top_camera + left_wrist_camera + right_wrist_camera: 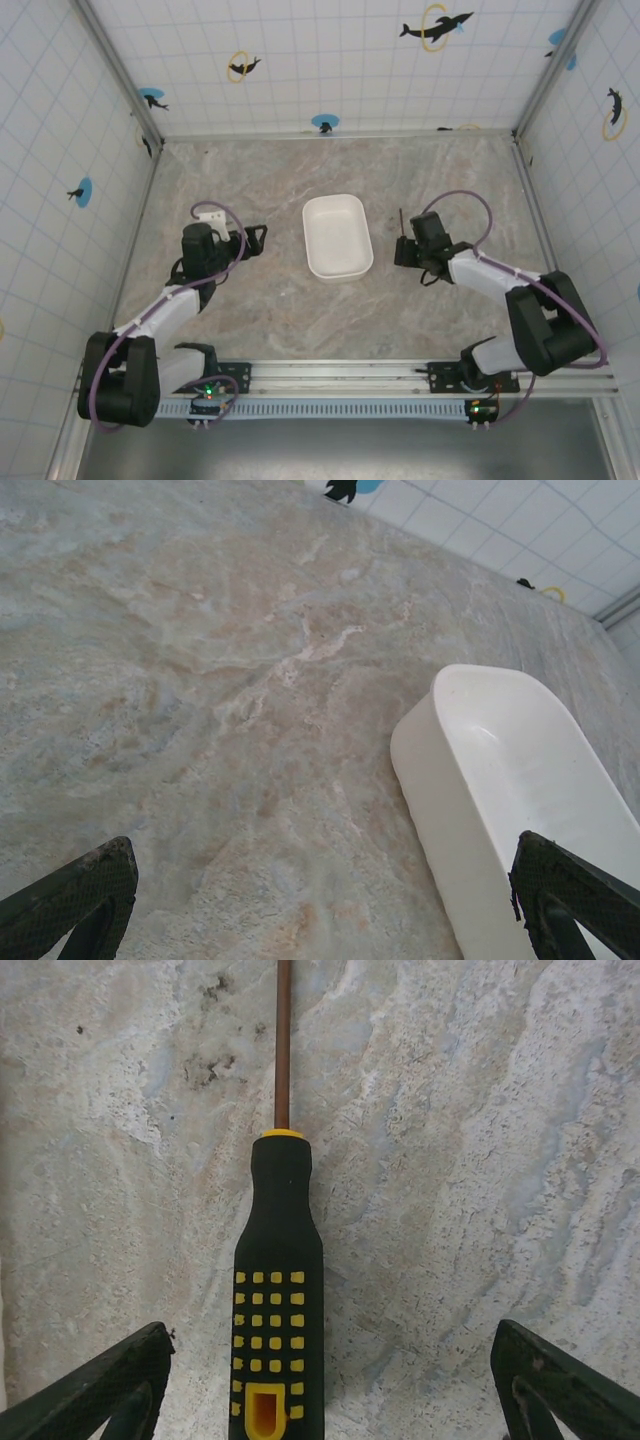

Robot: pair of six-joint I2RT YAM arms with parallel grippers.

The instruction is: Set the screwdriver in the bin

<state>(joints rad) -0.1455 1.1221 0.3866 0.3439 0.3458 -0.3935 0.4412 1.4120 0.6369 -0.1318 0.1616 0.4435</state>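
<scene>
Right wrist view: right gripper (330, 1385) gapes wide astride the screwdriver (278, 1280) on the worktop (480, 1160), seemingly not touching; left gripper (320, 885) gapes empty.

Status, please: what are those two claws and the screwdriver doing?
Left gripper open beside bin. Right gripper open, straddling screwdriver on table. Bin empty, nothing in the way.
</scene>
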